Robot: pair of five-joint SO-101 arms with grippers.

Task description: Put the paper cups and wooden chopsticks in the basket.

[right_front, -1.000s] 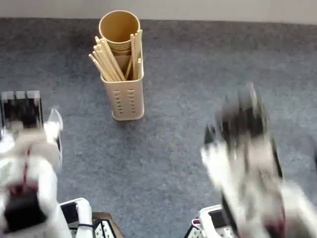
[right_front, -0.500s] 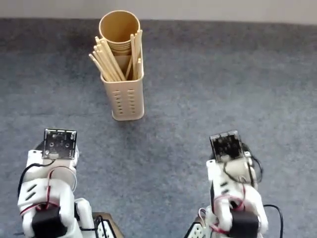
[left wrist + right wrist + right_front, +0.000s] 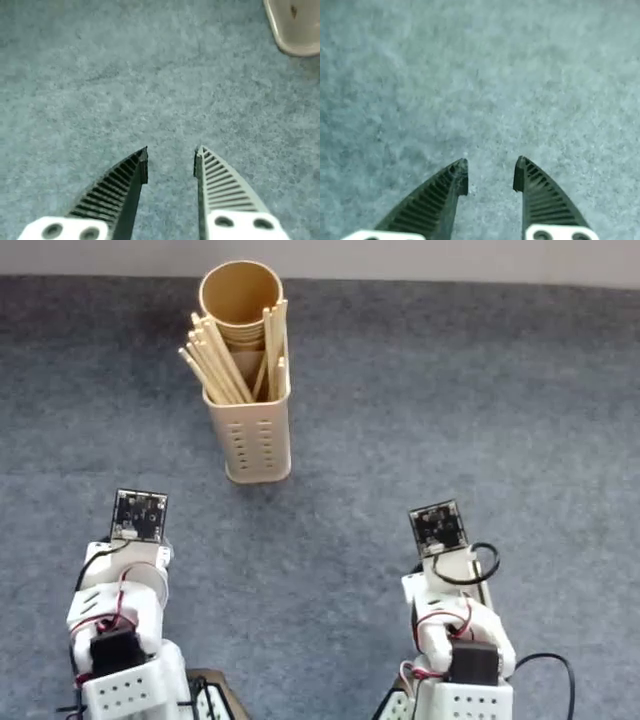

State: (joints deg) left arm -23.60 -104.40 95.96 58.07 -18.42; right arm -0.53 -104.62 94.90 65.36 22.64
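Note:
A cream perforated basket (image 3: 256, 438) stands upright at the far middle-left of the grey carpet. Stacked tan paper cups (image 3: 240, 295) sit in it, and several wooden chopsticks (image 3: 214, 366) lean inside beside them. Both arms are folded back at the near edge, far from the basket. My left gripper (image 3: 171, 152) is open over bare carpet with nothing between its fingers, and a corner of the basket (image 3: 295, 30) lies beyond it. My right gripper (image 3: 491, 162) is open too, empty, over plain carpet.
The left arm (image 3: 128, 580) and the right arm (image 3: 447, 585) stand near the front edge with their bases below them. A pale wall strip (image 3: 450, 258) runs along the far edge. Grey carpet (image 3: 420, 400) stretches between arms and basket.
Both arms have drawn back toward their bases. The right arm, blurred and stretched forward a second ago, now rests folded. The left arm shifted inward and settled. The basket's contents are unchanged.

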